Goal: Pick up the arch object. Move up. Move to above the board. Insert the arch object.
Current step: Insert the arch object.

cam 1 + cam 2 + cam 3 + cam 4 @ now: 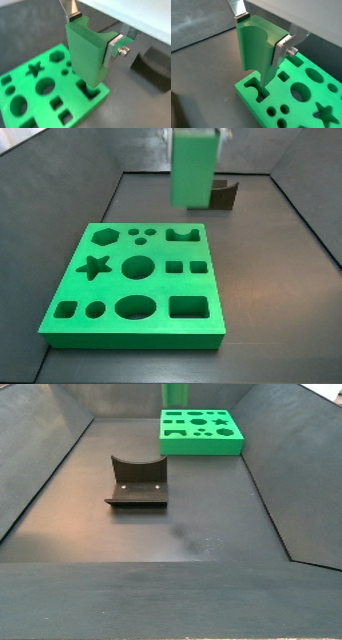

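Observation:
My gripper [92,34] is shut on the arch object [88,55], a tall bright green block held upright with its curved notch at the upper end between the fingers [114,49]. It shows in both wrist views; in the second my gripper [262,31] grips the arch object [256,47] the same way. The green board [30,102] with its shaped cut-outs lies below. The block's lower end hangs above the arch cut-out [254,86] near the board's edge. In a side view the block [195,170] hangs clear above the board [134,278]. In a side view the board [201,431] shows with the block's lower end above it.
The dark fixture [136,482] stands on the floor apart from the board, and it also shows behind the block in a side view [223,196]. Dark sloped walls [40,474] enclose the floor on all sides.

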You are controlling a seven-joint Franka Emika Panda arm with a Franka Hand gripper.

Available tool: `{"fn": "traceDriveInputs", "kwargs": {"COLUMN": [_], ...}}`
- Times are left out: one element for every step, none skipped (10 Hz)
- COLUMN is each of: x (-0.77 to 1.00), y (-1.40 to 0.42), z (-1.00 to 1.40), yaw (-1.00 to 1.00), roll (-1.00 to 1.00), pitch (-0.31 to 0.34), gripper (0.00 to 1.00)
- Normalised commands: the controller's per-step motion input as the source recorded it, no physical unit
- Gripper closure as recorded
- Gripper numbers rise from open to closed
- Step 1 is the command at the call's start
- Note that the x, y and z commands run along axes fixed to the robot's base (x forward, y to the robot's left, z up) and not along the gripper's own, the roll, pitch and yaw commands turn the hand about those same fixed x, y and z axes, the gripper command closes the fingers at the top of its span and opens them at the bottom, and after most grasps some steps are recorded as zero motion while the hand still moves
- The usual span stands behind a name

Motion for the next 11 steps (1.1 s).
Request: {"fn": "traceDriveInputs", "kwargs": {"x": [0.42, 0.21, 0.0, -0.09, -0.22, -0.32, -0.24, -0.17, 0.0, -0.05, -0.11], "y": [-0.34, -0.28, -0.18, 0.0, 0.16, 0.39, 0.37, 0.2, 0.0, 0.0, -0.03], "z": [-0.74, -0.38, -0.13, -0.25, -0.14, -0.3, -0.24, -0.11, -0.03, -0.03, -0.08], "yaw": [0.0, 0.0, 0.0, 0.0, 0.0, -0.01, -0.04, 0.0, 0.0, 0.0, 0.0], "roll": [0.28, 0.49, 0.5, 0.3, -0.03, -0.06, -0.14, -0.17, -0.17, -0.18, -0.2], "pitch": [-0.014, 0.0, 0.01, 0.003, 0.0, -0.027, -0.034, -0.06, -0.063, -0.14, -0.187], "gripper": [1.0, 1.0, 1.0, 1.0, 1.0, 1.0, 1.0, 1.0, 1.0, 1.0, 1.0]}}
